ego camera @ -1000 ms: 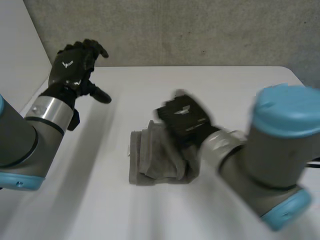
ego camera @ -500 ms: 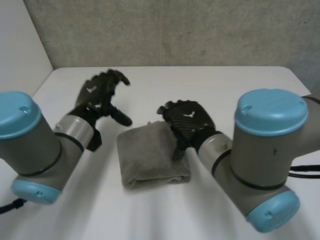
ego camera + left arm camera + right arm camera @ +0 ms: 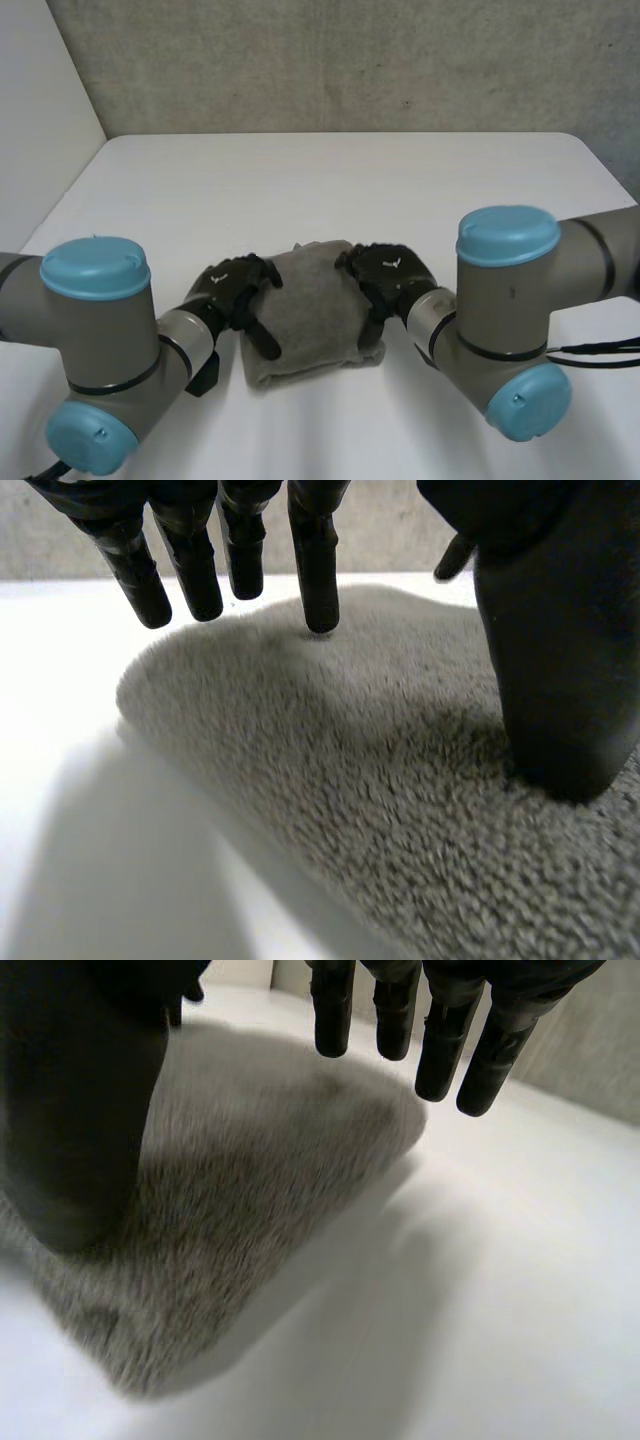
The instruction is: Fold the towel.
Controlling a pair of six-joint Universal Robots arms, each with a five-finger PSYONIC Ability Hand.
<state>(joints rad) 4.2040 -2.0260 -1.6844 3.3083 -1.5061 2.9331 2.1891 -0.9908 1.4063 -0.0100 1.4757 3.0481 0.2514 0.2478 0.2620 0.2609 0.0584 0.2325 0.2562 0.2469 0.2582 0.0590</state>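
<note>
A grey towel (image 3: 310, 315) lies folded into a small thick pad at the middle of the white table (image 3: 330, 180). My left hand (image 3: 232, 292) rests at the towel's left edge, fingers straight and spread, the thumb pressing down on the pile. In the left wrist view the fingers (image 3: 316, 560) hover just over the towel (image 3: 380, 780). My right hand (image 3: 385, 275) sits at the right edge in the same way. Its thumb lies on the towel (image 3: 230, 1190) and its straight fingers (image 3: 440, 1045) hang above the far corner. Neither hand grips the cloth.
The two arms angle in from the near corners, with their grey joints and blue caps (image 3: 95, 268) (image 3: 508, 235) close to the table's front. A grey wall stands behind the table's far edge.
The right hand let the towel down and it now lies flat and folded. The left hand swung in from the far left and came down on the towel's left edge.
</note>
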